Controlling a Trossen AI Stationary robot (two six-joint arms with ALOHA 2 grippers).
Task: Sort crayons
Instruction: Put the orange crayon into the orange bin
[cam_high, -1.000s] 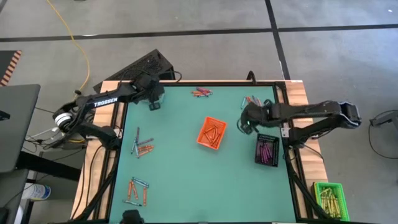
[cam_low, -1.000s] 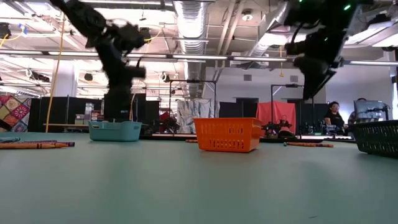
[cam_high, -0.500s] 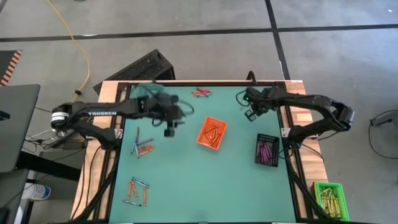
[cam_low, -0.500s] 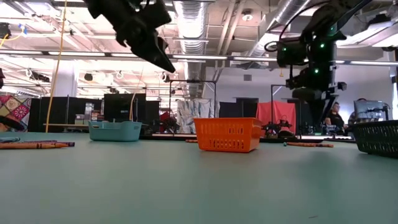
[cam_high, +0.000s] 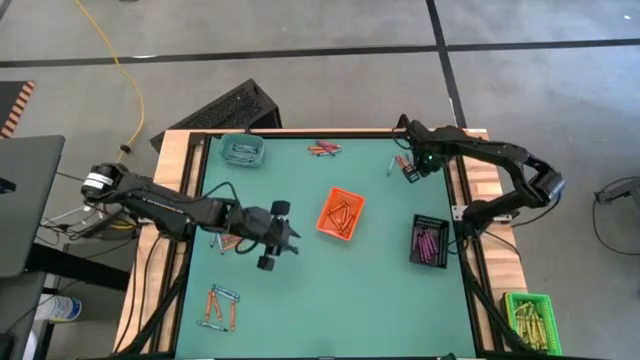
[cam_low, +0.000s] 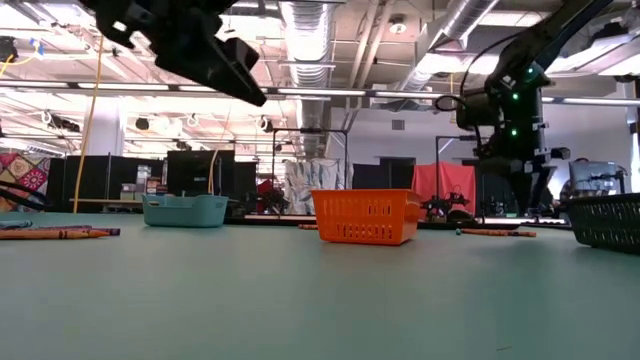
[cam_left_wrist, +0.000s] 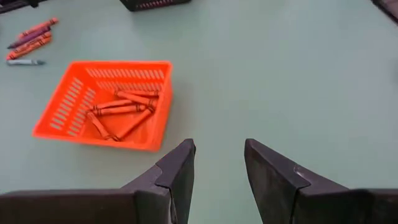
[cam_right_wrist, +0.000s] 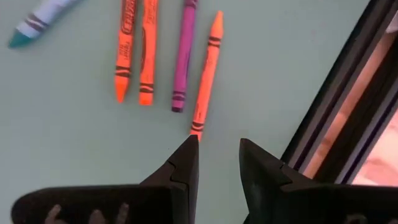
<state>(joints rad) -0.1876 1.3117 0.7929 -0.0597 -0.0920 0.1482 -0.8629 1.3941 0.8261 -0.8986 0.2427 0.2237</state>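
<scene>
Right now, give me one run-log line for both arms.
left gripper: open, empty, above mat near orange basket | right gripper: open, empty, over loose crayons at far right corner | phase: reaching

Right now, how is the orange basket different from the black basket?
The orange basket sits mid-table, tilted askew; the black basket sits by the table's right edge, nearly square to it. The orange basket holds orange crayons; the black basket holds purple crayons. Both are small slotted baskets, open on top.
</scene>
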